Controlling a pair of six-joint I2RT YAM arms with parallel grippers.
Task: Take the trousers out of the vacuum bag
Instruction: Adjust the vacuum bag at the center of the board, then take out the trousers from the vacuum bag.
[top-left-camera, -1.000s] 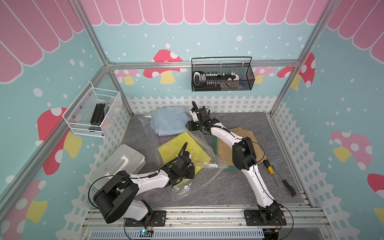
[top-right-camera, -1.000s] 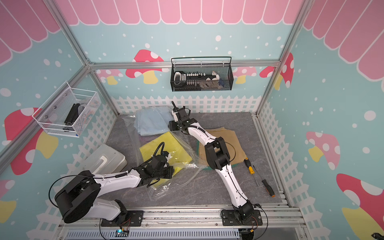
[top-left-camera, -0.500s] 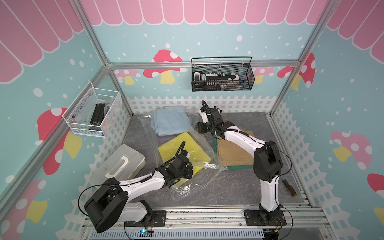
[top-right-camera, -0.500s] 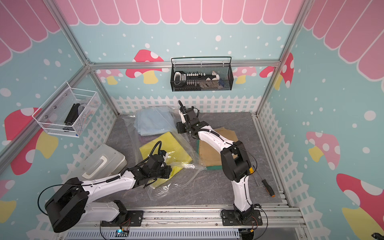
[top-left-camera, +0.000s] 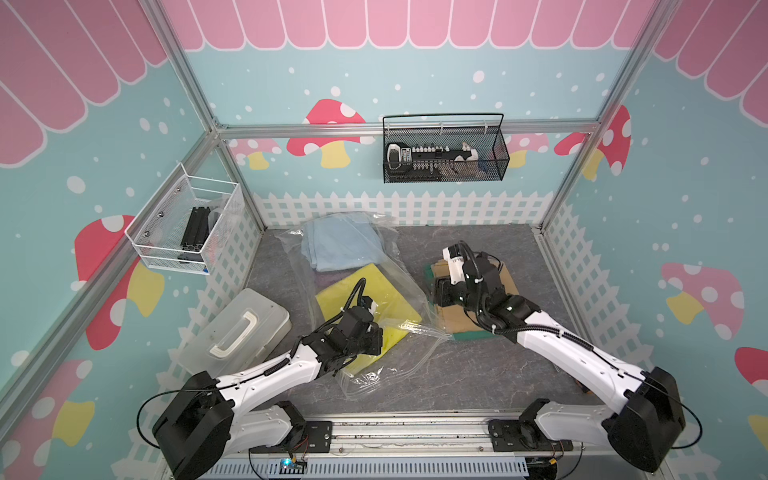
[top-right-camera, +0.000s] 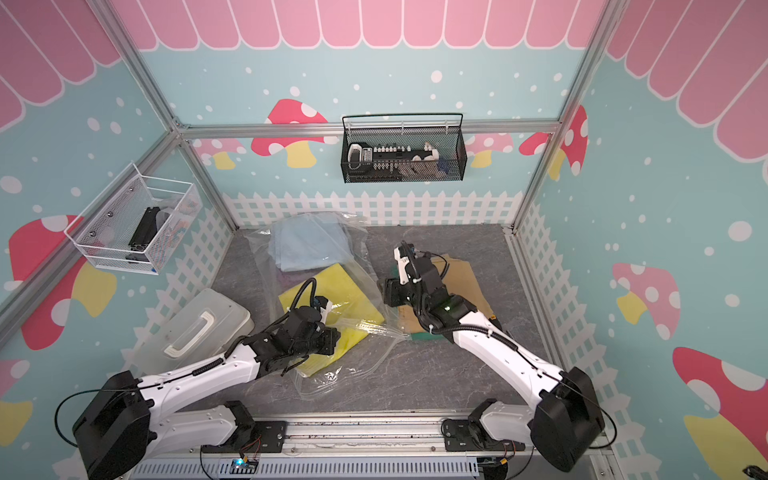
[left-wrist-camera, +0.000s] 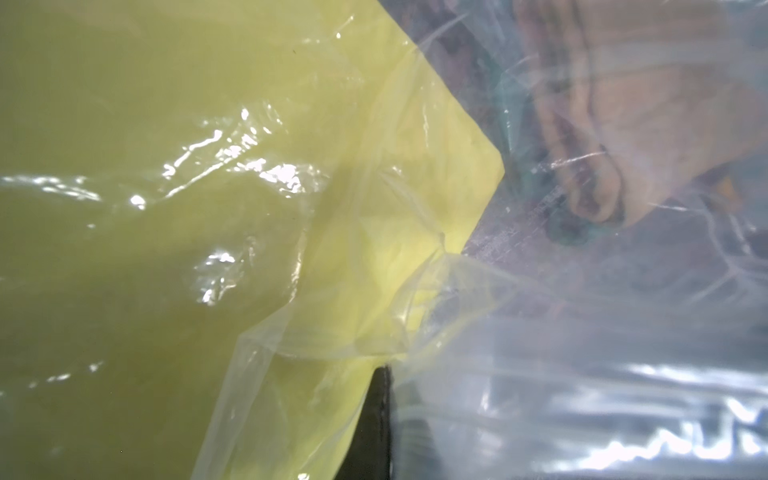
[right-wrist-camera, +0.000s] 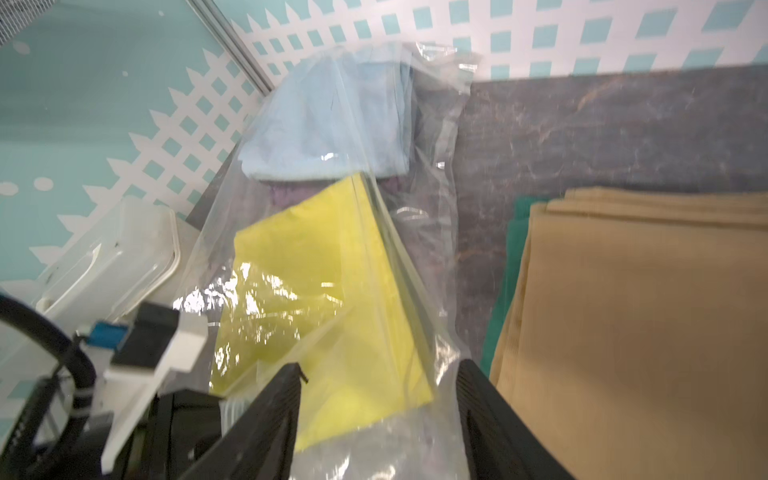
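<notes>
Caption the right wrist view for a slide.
Right gripper, jaws open, facing the vacuum bag with yellow trousers inside; tan trousers outside.

No readable text anywhere. Left wrist view: a faint printed line (left-wrist-camera: 536, 208) on the vacuum bag (left-wrist-camera: 582, 332) and white marks (left-wrist-camera: 681, 440) near its edge, both too blurred to read. In a top view, a small label (top-left-camera: 456, 261) on the right wrist camera (top-left-camera: 453, 268) is too small to read.

probably a lab cell: aluminium frame (top-left-camera: 257, 132), mushroom-print walls (top-left-camera: 415, 70).
</notes>
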